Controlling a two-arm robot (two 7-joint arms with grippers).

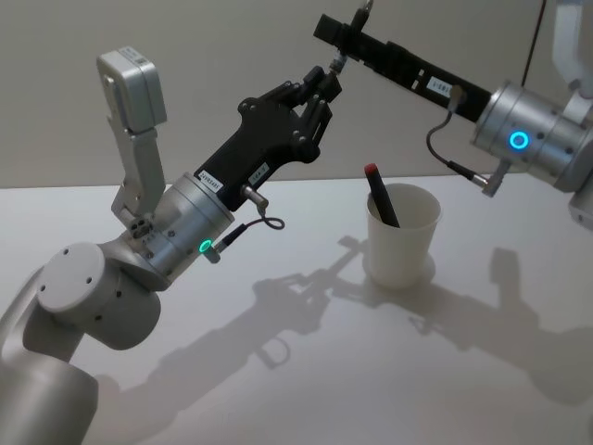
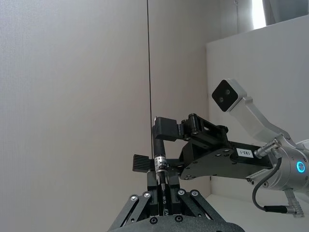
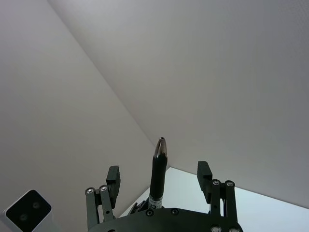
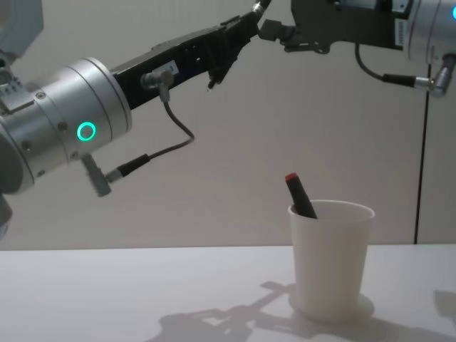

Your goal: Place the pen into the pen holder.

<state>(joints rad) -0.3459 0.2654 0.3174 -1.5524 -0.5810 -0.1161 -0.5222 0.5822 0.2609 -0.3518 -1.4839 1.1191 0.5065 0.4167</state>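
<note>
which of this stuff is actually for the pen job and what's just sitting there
Job: black pen, left gripper shut on it, open right gripper around its tip, white cup.
Not in play: red-capped pen already in cup, table.

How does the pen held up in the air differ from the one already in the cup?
The held pen is airborne, clamped by the left gripper, between the right gripper's open fingers; the cup pen leans inside the white cup. The held pen ends in a metal tip; the cup pen's top is red. Both have dark barrels.
</note>
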